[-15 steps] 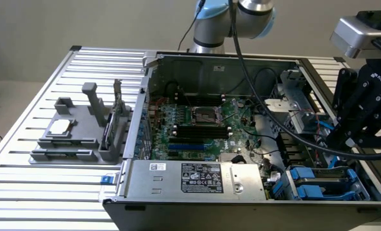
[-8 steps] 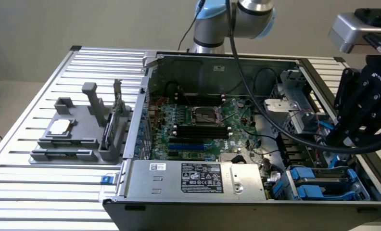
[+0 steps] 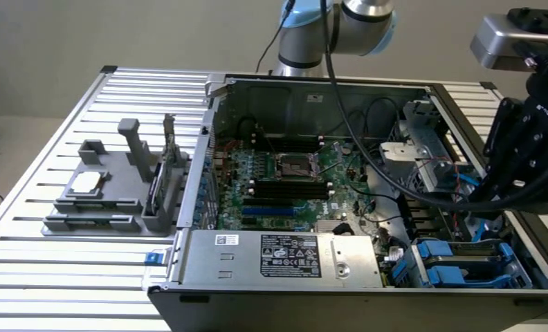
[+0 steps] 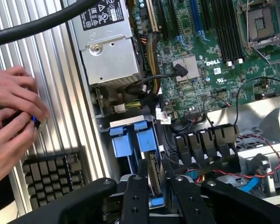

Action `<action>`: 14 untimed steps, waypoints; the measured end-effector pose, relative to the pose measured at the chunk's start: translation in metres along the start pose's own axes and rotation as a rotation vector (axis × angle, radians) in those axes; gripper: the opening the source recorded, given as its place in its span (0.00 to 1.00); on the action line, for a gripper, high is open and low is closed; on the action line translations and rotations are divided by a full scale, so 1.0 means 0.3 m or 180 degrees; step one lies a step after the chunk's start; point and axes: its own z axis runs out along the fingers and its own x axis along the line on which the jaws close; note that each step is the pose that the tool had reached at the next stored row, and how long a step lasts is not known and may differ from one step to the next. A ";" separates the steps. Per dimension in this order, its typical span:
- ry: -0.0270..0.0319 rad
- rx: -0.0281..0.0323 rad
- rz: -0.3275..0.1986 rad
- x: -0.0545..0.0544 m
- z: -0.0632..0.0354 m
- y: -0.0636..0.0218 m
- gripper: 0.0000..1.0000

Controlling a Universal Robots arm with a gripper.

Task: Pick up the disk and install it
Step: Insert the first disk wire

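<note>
In the wrist view the disk (image 4: 154,179) stands edge-on between my two black fingers (image 4: 136,196), a thin grey metal slab with a blue carrier tab at its near end. My gripper (image 4: 155,170) is shut on it, just above the drive bay with blue carriers (image 4: 130,137) in the corner of the open computer case. In the exterior view the black gripper (image 3: 500,194) hangs over the case's right side, above the blue-framed bay (image 3: 459,259). There the gripper body hides the disk.
A grey power supply box (image 3: 284,256) lies beside the bay, with the green motherboard (image 3: 284,180) behind it. Cables (image 4: 252,158) cross the case near the bay. A person's hands (image 4: 14,116) hold a small dark part above a black keyboard (image 4: 51,179). A grey fixture (image 3: 108,187) stands at the exterior view's left.
</note>
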 end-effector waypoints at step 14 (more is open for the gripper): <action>-0.0019 -0.0022 0.0665 0.000 0.000 0.000 0.25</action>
